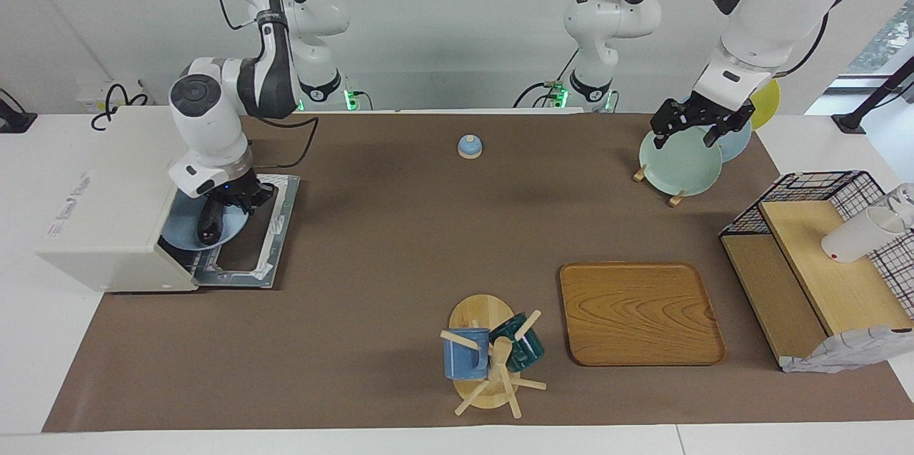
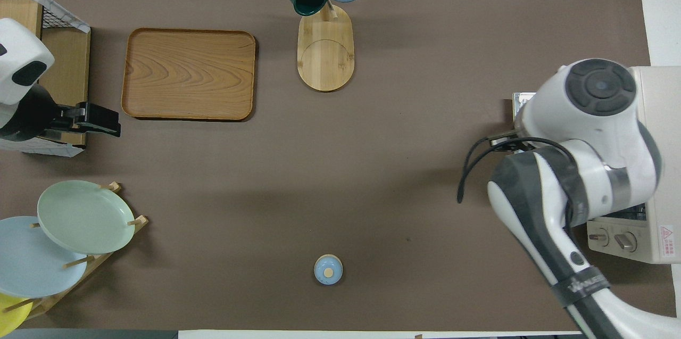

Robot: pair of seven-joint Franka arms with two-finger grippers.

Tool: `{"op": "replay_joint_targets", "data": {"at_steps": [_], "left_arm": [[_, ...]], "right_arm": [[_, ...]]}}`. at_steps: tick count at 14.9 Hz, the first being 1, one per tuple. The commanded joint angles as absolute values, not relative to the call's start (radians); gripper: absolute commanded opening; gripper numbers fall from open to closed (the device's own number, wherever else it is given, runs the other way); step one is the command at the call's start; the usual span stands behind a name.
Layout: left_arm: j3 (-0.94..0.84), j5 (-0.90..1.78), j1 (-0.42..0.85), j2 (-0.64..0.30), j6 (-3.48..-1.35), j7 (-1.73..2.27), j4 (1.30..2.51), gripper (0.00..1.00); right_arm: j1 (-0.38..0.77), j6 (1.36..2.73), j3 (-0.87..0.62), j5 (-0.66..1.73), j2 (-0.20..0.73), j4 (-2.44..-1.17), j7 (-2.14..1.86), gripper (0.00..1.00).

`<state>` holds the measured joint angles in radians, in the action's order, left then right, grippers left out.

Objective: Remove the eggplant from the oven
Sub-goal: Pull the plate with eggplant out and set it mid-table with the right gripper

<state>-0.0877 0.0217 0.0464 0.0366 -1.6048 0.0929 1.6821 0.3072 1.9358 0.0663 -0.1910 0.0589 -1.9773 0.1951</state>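
Facing view first: the oven sits at the right arm's end of the table with its door dropped flat open in front of it, and everything here is placed off that oven. The right gripper is down at the oven's mouth with its fingers pinched together on the upper end of the eggplant. The eggplant is dark and glossy, hanging tilted from the gripper, its lower end over the light blue plate that pokes out of the oven's opening above the door; can't tell if that lower end is touching the plate or just clear of it. In the overhead view the right arm's big white wrist covers the oven's front, so the eggplant and the gripper's tips are hidden there and only the oven's top and knob panel show. The left gripper is well apart from the oven, at the left arm's end of the table, hanging high beside the wooden tray, jaws spread wide with nothing in them; that arm waits.
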Motion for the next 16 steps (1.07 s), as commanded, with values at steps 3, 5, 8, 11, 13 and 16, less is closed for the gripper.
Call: {"op": "replay_joint_targets", "data": {"at_steps": [3,5,8,11,13,16], "left_arm": [[-0.081,0.029,0.051,0.04,-1.605,0.097,1.683,1.0],[-0.081,0.029,0.051,0.04,-1.605,0.097,1.683,1.0],[-0.081,0.029,0.051,0.04,-1.605,0.097,1.683,1.0],[-0.081,0.029,0.051,0.04,-1.605,0.097,1.683,1.0],[-0.081,0.029,0.051,0.04,-1.605,0.097,1.683,1.0],[-0.081,0.029,0.051,0.04,-1.605,0.097,1.683,1.0]], "right_arm": [[0.564,1.771,0.066,-0.195,0.3,-1.64,0.542,0.0],[0.653,1.683,0.066,-0.177,0.491,-1.405,0.676,0.0],[0.716,1.776,0.052,-0.086,0.598,-1.301,0.845,0.0],[0.782,1.877,0.049,-0.08,0.644,-1.301,0.935,0.0],[0.782,1.933,0.046,-0.054,0.643,-1.308,0.946,0.0],[0.782,1.983,0.046,-0.009,0.641,-1.334,0.959,0.0]]}}
